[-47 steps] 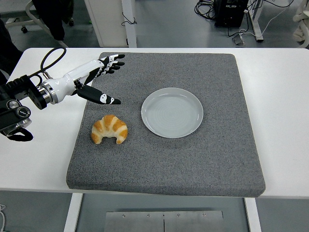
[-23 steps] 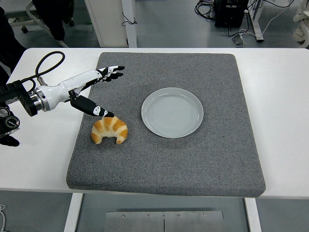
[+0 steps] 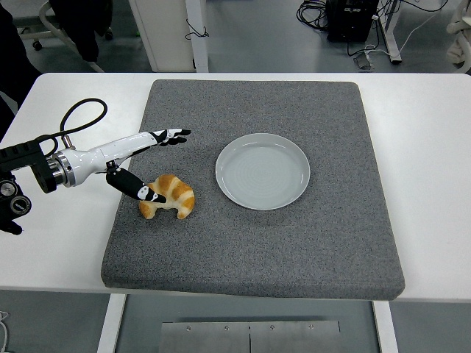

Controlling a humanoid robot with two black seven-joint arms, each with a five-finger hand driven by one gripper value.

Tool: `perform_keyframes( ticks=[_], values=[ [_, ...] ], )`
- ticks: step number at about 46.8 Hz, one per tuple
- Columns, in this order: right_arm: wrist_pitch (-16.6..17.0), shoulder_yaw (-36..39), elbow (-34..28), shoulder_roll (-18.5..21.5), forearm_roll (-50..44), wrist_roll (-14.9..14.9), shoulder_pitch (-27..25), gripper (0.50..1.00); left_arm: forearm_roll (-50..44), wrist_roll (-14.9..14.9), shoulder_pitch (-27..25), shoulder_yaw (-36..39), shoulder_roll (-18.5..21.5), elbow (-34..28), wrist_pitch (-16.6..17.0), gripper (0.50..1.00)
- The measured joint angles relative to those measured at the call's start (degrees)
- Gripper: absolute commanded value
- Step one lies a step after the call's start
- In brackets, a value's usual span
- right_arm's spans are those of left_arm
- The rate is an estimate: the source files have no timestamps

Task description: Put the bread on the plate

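A golden croissant (image 3: 171, 197) lies on the grey mat (image 3: 257, 243), left of an empty pale plate (image 3: 263, 170). My left hand (image 3: 158, 165) reaches in from the left edge, spread wide. Its thumb tip hovers over the croissant's left part, while its fingers (image 3: 171, 136) stretch out well above the bread, apart from it. The hand holds nothing. My right arm does not show.
The white table (image 3: 430, 147) extends round the mat on both sides. Chair legs, cables and a dark box stand on the floor beyond the far edge.
My left hand has dropped towards the near edge and come down over the croissant; its thumb is now above the bread's left part. Croissant and plate have not moved.
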Motion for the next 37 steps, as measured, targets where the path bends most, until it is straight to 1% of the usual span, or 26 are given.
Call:
perform_keyframes(
  ticks=[11, 22, 37],
  values=[
    [0.0, 0.0, 0.0, 0.0, 0.0, 0.0, 0.0, 1.0, 4.65, 1.0, 0.67, 0.69, -0.3, 0.05, 1.07, 0.974],
    [0.0, 0.01, 0.0, 0.0, 0.0, 0.0, 0.0, 1.0, 6.73, 1.2, 0.72, 4.68, -0.4, 0.2, 5.01, 0.974],
    [0.0, 0.0, 0.0, 0.0, 0.0, 0.0, 0.0, 1.0, 6.98, 1.28, 0.91, 5.18, -1.77, 0.79, 7.54, 0.974]
  ],
)
